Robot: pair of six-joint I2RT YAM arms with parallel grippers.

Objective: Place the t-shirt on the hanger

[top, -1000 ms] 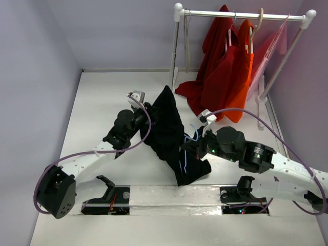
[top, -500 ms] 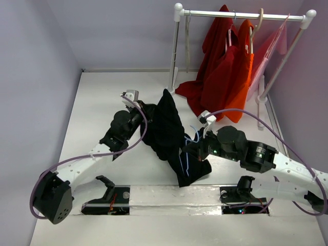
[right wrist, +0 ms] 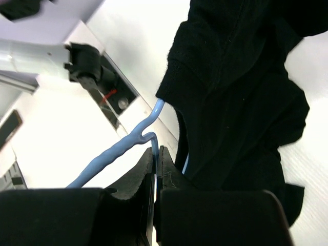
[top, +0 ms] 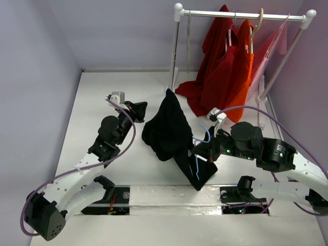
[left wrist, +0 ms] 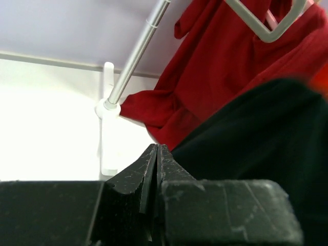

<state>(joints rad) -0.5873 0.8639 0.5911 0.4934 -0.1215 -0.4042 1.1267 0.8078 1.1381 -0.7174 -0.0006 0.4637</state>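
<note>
The hanger (top: pixel 205 135) is being pinched at its neck by right gripper (top: pixel 203 149), supporting the t-shirt (top: pixel 166 128) draped ahead; left gripper (top: pixel 136 108) is being held closed, empty, clear of fabric.

Plain black t-shirt (top: pixel 166 128); light-blue hanger (right wrist: pixel 130 141); red, orange, pink garments (top: pixel 220 77); white rack (top: pixel 241 15); white table (top: pixel 97 92); pale lilac walls (top: pixel 118 31).

Most of the hanger (right wrist: pixel 115 152) unseen beneath the t-shirt (top: pixel 166 128)
</note>
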